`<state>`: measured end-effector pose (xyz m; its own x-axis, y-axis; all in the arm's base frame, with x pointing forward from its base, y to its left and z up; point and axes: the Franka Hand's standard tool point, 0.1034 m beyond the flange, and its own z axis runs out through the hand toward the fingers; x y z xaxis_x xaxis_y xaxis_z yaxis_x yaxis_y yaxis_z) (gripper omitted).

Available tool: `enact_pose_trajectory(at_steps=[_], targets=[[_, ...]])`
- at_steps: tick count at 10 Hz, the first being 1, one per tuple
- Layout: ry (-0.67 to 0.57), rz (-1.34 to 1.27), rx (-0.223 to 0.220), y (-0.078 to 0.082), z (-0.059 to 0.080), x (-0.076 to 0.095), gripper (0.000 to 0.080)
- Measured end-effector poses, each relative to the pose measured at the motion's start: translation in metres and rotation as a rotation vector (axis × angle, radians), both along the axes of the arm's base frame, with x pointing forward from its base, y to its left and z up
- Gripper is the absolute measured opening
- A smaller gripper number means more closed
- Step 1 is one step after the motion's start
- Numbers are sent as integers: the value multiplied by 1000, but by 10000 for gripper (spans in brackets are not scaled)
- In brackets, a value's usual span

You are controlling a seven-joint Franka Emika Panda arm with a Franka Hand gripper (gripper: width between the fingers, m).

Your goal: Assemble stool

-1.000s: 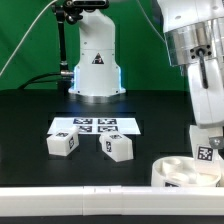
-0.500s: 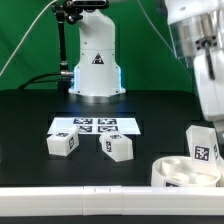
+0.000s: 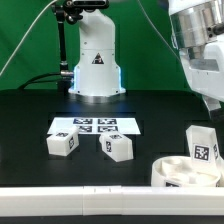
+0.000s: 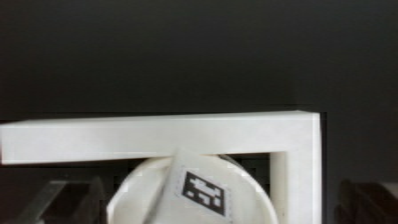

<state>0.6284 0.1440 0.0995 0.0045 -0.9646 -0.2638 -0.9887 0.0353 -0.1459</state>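
The stool's round white seat (image 3: 178, 174) lies at the exterior view's lower right. One tagged leg (image 3: 203, 148) stands upright on it, free of any grip. Two more tagged legs (image 3: 63, 143) (image 3: 117, 147) lie loose on the black table further to the left. My gripper (image 3: 212, 100) hangs above the standing leg, partly cut off by the frame's edge. The wrist view looks down on that leg (image 4: 205, 190) and the seat (image 4: 143, 195). There the gripper (image 4: 214, 208) is open, its dark fingers (image 4: 68, 198) standing wide on either side of the leg.
The marker board (image 3: 95, 126) lies behind the loose legs. A long white bar (image 3: 70, 200) runs along the table's front edge. White bars (image 4: 160, 135) form a corner around the seat. The arm's base (image 3: 95, 65) stands at the back.
The gripper has opened and let go of the leg, then risen away from it. The leg stays upright on the seat.
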Motion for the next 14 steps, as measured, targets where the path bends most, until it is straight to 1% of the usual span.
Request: enact_pose_trajectory(at_steps=[1, 3, 5, 8, 9, 11, 12, 13, 14], targets=[[15, 148, -29, 3, 0, -4, 649], [-6, 414, -79, 5, 8, -1, 649], [-25, 674, -119, 8, 13, 2, 649], [-75, 851, -138, 6, 11, 3, 649], [-102, 990, -162, 4, 11, 3, 649], [-129, 1258, -234, 4, 10, 2, 649], [-142, 1382, -260, 3, 10, 2, 649], [-149, 1486, -282, 5, 11, 2, 649], [-164, 1578, -291, 5, 11, 2, 649]])
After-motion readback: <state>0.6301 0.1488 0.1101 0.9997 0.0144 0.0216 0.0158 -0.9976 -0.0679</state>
